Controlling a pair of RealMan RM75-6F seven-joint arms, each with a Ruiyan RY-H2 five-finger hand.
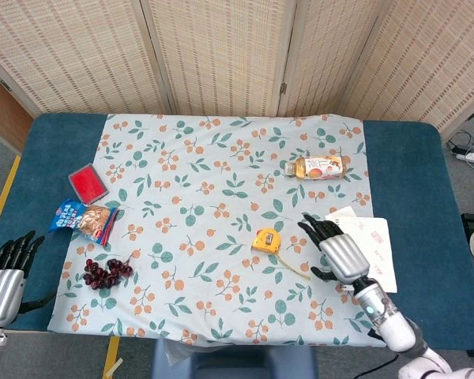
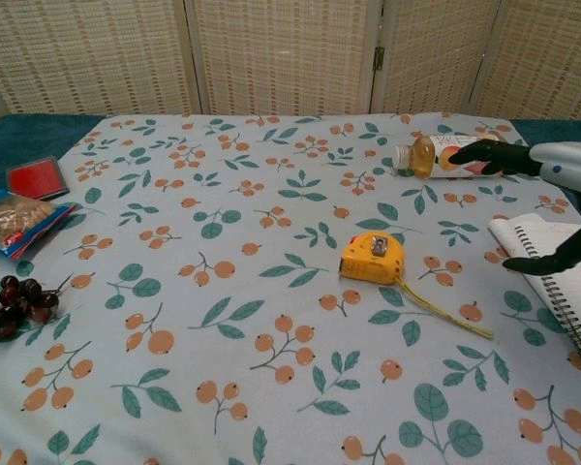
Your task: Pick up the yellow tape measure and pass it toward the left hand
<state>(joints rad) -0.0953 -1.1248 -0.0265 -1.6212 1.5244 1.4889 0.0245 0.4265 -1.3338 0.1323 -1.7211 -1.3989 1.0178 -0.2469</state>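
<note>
- yellow tape measure (image 1: 265,240): boxy plastic case, thin blade trailing out, on floral cloth (image 1: 221,197)
- right hand (image 1: 336,253): fingers spread, empty, beside it
- left hand (image 1: 4,272): fingers apart, empty, table's near-left corner

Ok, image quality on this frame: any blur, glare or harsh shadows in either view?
Head view: even, soft light, no hard shadows; the yellow tape measure and right hand read sharp. Chest view: the tape measure is crisp too, with a small highlight on its metal clip; the right hand is cut by the frame's right edge, its fingers slightly soft. No glare on the tablecloth.
</note>
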